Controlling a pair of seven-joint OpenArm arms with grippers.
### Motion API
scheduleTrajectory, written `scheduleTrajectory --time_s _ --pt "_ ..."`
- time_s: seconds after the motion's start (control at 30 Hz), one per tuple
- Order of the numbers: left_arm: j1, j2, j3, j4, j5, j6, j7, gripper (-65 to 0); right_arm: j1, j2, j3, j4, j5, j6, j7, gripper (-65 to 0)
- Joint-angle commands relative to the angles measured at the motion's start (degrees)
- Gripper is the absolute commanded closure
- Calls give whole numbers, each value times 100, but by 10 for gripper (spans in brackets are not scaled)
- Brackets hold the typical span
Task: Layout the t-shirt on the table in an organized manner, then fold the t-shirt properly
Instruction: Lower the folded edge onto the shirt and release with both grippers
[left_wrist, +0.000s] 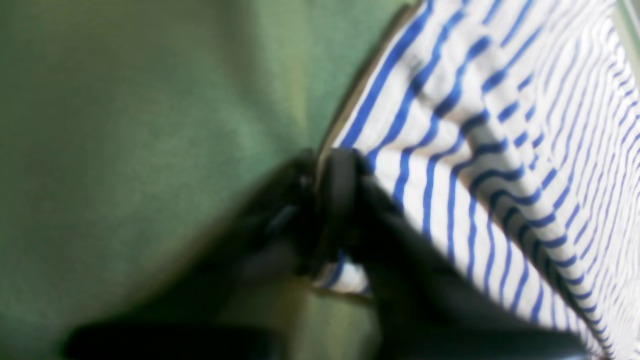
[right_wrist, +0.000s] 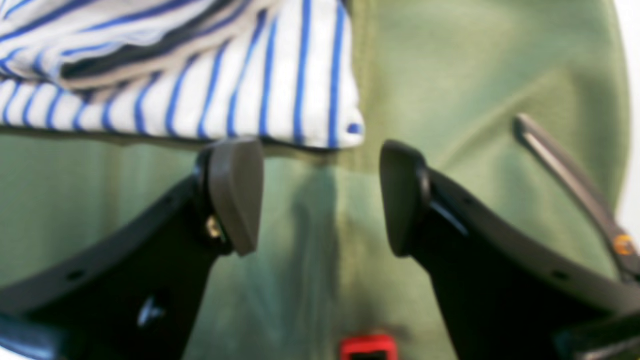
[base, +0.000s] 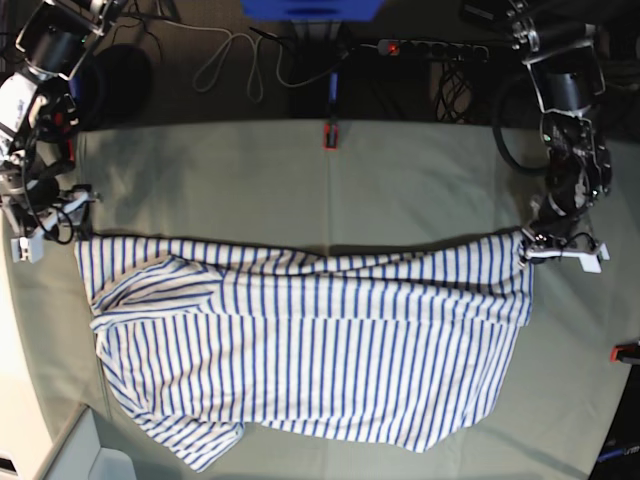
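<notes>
A white t-shirt (base: 310, 340) with thin blue stripes lies spread across a pale green table (base: 300, 180), seen from above. Its far edge is pulled into a fairly straight line between the two arms, while the near part lies looser, with a sleeve bunched at one end.

The left gripper (left_wrist: 320, 200), on the right side of the overhead view, has its jaws closed together on the shirt's edge at a corner; striped cloth shows pinched between the dark fingers (left_wrist: 340, 185). The picture is blurred, so how deep the bite goes cannot be told.

The right gripper (right_wrist: 320, 195) stands with its jaws wide apart, just short of the opposite corner of the shirt (right_wrist: 320, 130). One pad (right_wrist: 235, 190) sits at the cloth's hem; nothing lies between the jaws yet.

The risks, as I judge them: with only one corner held, any pull from the left arm could drag the whole shirt sideways and wrinkle it. If the right jaws close where they are, they may catch only table cloth, or nothing. A shallow pinch on the left could slip under tension, dropping the corner.
</notes>
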Motion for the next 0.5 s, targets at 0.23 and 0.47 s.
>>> scheduleTrajectory --time_s 0.23,0.47 --pt "-100 -120 -14 49 -62 -22 23 -1 784 247 -9 -495 47 -23 141 -376" --pt "-127 -129 -14 49 -36 -22 14 -1 1206 572 -36 -1621 47 -23 141 -376"
